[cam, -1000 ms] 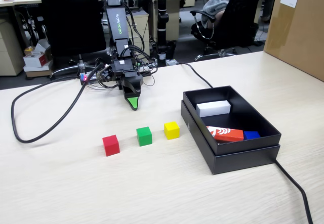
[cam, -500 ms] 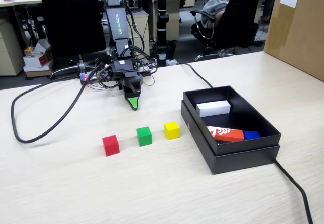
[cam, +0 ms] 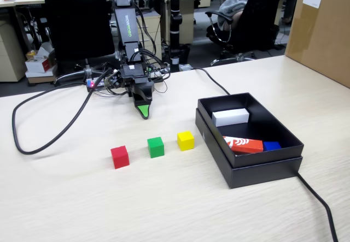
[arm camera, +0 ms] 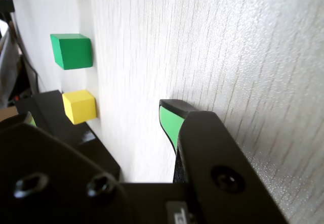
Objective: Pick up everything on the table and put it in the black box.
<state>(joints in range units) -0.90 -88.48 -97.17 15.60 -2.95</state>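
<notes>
While the arm rests folded low at the back of the desk in the fixed view, its fingers point down at the surface, well apart from the cubes. Both green-padded tips show in the wrist view, so I can tell that they are parted; nothing is held. The red cube, green cube and yellow cube sit in a row in front, none yet in the black box to the right, which already holds a white block, a red-orange block and something blue.

From the wrist view, the fingers hover just over the desk, with the green cube and yellow cube off to the left.

The yellow cube lies near the box wall, so a wide approach could likely knock the box or nudge the neighbouring green cube out of line.
</notes>
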